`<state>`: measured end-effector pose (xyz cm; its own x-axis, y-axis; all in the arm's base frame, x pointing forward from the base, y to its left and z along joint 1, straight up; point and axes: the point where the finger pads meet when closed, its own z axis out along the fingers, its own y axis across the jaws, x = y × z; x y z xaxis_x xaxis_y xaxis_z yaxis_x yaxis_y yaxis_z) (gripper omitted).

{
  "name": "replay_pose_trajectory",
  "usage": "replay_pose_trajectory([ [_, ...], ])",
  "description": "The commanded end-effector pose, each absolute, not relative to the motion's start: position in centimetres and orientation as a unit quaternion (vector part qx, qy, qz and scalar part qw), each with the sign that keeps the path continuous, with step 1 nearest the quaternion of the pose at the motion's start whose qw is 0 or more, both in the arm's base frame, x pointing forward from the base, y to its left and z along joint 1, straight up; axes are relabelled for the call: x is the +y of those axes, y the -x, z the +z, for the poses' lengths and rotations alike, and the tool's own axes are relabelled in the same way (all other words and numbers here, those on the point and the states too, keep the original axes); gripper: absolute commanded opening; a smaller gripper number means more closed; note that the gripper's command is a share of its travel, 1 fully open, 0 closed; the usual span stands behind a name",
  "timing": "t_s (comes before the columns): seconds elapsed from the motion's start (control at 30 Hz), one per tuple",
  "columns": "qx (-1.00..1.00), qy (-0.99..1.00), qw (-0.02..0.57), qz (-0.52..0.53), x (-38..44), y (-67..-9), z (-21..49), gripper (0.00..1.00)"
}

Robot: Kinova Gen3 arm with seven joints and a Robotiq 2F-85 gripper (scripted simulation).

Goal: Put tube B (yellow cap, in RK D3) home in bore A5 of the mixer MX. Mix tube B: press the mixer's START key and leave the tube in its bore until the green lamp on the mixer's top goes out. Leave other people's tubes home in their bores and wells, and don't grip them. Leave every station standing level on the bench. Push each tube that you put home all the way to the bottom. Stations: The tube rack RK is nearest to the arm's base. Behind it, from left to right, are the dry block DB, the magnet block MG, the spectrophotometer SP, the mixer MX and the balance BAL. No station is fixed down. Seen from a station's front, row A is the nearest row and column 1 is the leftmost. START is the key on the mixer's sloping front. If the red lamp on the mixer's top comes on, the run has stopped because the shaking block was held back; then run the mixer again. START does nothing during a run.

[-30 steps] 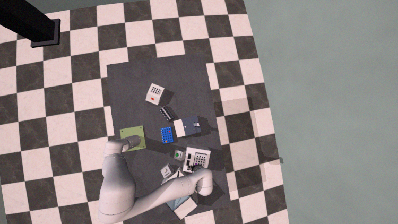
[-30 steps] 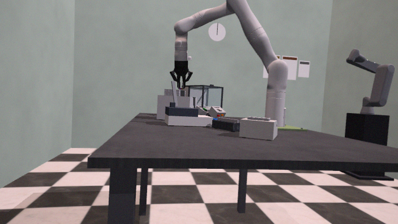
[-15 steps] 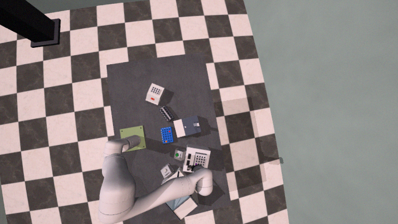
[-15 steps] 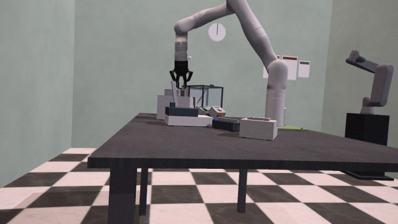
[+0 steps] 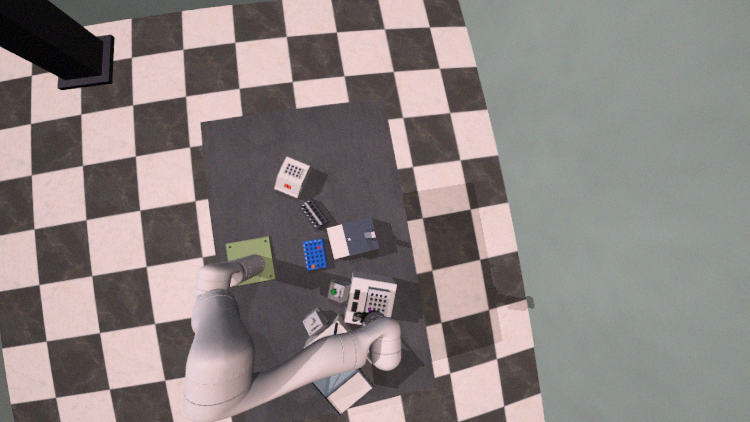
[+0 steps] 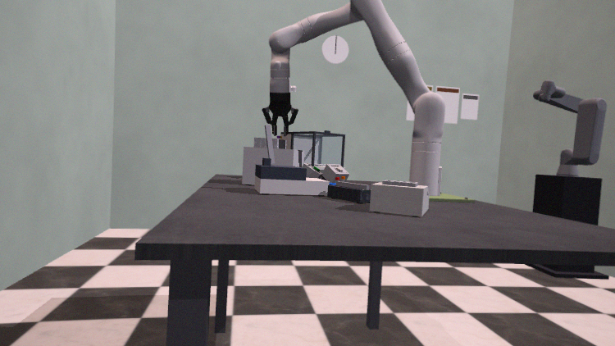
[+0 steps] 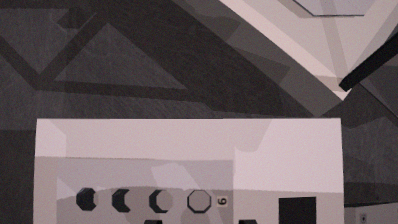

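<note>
We had the gripper partly open, pointing down over the mixer, its fingertips apart with a narrow gap between. Just under them, the exterior view showed a small yellowish spot beside a purple one, which fitted tube B's cap at the mixer; we could not tell its bore or whether it sat fully down. In the top view a purple cap stood in the mixer's block, near the gripper.

Off one side of the mixer stood the balance, turned at an angle. In front of the mixer was a small box with a green button. The spectrophotometer stood on its other side, near the blue rack, which held a red cap and an orange cap. Farther out lay the magnet block, then the dry block.
</note>
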<state>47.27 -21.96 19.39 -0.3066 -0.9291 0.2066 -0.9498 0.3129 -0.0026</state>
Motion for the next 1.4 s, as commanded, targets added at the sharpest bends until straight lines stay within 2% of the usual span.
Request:
replay_pose_trajectory([
  [0.0,-0.806,-0.583,0.083,0.063,-22.0,-47.3,19.8,0.42],
  [1.37,-0.806,-0.583,0.083,0.063,-22.0,-47.3,24.2,0.42],
])
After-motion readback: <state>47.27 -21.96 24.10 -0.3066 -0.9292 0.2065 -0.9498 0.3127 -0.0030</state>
